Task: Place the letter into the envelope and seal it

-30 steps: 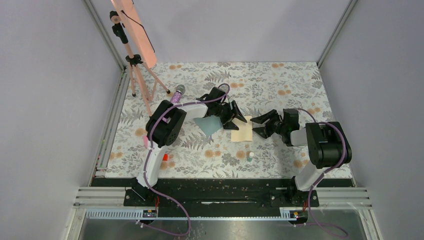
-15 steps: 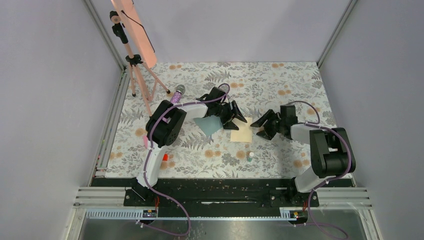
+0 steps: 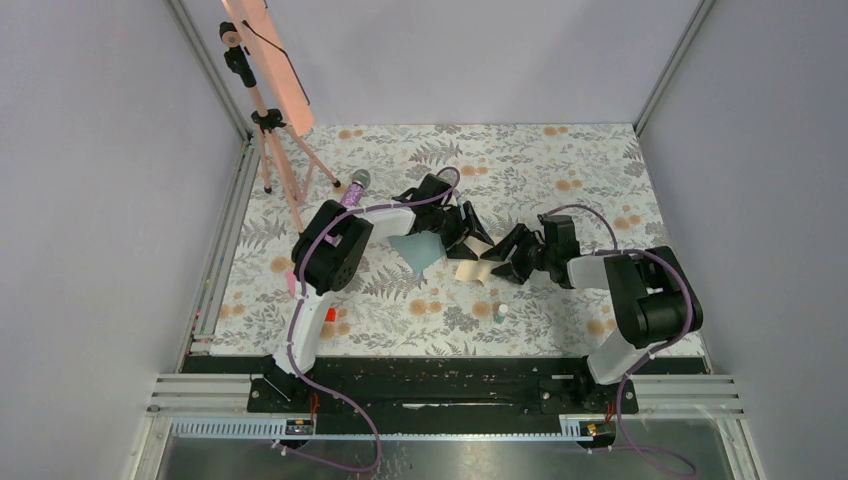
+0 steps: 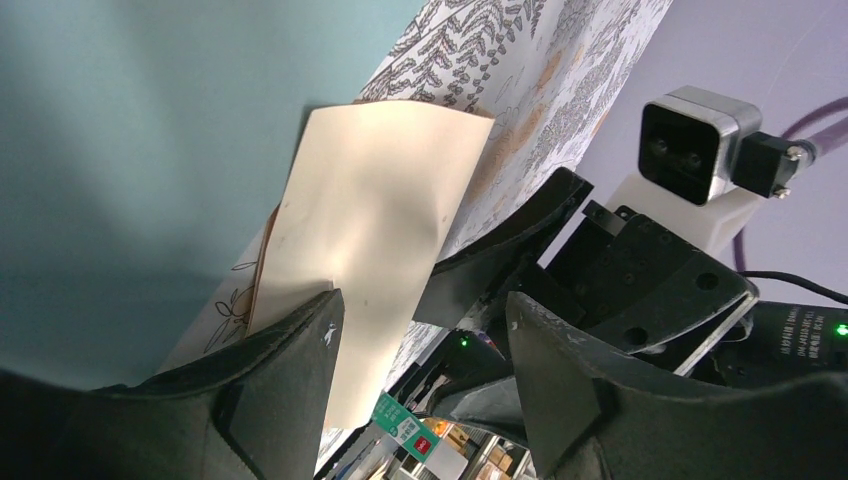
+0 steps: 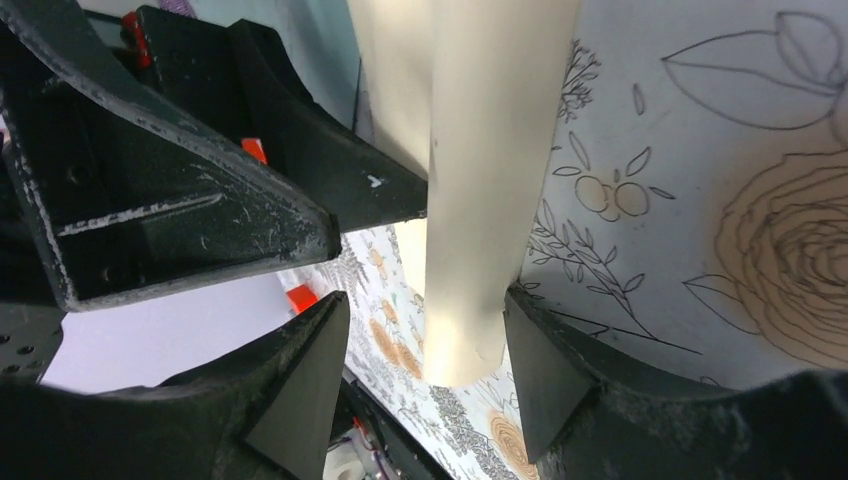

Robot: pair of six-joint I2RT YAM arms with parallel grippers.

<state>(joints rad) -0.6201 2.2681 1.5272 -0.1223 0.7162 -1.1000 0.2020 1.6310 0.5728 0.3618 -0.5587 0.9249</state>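
Observation:
The teal envelope (image 3: 418, 250) lies flat on the floral table, partly under my left arm; it fills the upper left of the left wrist view (image 4: 120, 150). The tan letter (image 3: 470, 268) lies just right of it, buckled upward, and shows in both wrist views (image 4: 370, 220) (image 5: 480, 150). My left gripper (image 3: 468, 232) (image 4: 420, 310) is open and low over the letter's far-left part. My right gripper (image 3: 500, 262) (image 5: 425, 300) is open at the letter's right edge, with the curled sheet between its jaws and one finger (image 5: 540, 360) touching it.
A tripod with a tall salmon-pink panel (image 3: 265, 60) stands at the back left. A purple-handled object (image 3: 353, 187) lies behind the left arm. A small white bottle (image 3: 501, 312) and a red piece (image 3: 330, 314) sit near the front edge.
My right gripper has moved left up to the letter's right edge. The letter, flat before, now buckles upward between the two grippers. The left arm has hardly moved.

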